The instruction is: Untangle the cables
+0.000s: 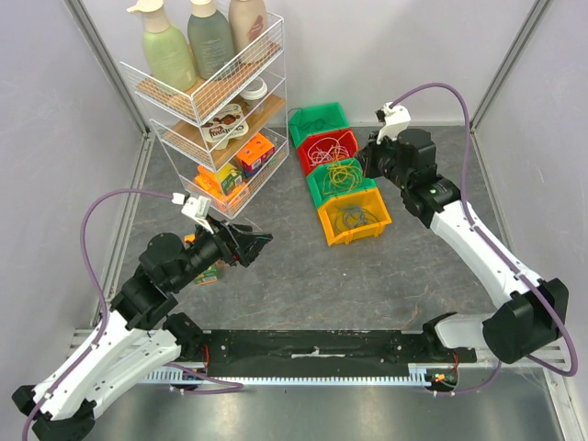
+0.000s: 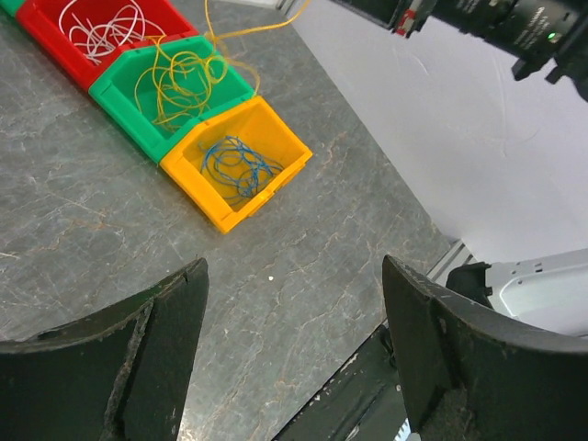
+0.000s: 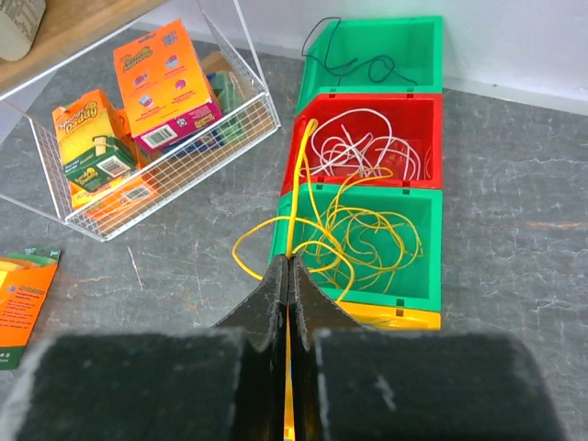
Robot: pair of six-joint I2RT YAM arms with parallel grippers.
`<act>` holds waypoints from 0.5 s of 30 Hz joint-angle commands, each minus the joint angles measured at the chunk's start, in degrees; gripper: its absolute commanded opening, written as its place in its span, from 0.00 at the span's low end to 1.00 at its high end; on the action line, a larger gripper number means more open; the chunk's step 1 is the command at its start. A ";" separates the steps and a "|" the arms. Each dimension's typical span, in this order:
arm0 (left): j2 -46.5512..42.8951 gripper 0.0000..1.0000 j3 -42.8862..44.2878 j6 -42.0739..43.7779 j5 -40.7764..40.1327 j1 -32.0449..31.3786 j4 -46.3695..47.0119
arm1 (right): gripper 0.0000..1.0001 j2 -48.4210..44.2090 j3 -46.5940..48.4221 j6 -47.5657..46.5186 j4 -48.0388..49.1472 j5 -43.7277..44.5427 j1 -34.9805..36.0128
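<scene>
The yellow cable [image 3: 299, 184] is clamped in the closed right jaws, its strand laid straight ahead of the tips and its coil lying just below in the nearer green bin [image 3: 434, 248]; the left jaws, spread and empty, are held well apart from it.

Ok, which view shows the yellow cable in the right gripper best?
Right wrist: the yellow cable runs from the shut right gripper into its coil, close up. Top external shows only a small coil beside the gripper; left wrist shows the coil and a strand rising out of frame.
</scene>
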 commanded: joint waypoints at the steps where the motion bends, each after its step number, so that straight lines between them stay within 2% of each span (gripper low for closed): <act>1: 1.81 0.82 0.16 2.08 1.68 0.22 3.56 | 0.00 0.23 -1.08 0.51 0.58 2.65 -0.26; 8: 1.12 0.82 0.07 1.38 1.68 0.22 2.07 | 0.00 10.77 1.90 4.20 1.29 7.49 -0.26; 15: -0.65 0.82 -0.28 0.59 0.62 0.13 -0.66 | 0.00 25.01 10.07 9.38 -1.96 5.11 -0.61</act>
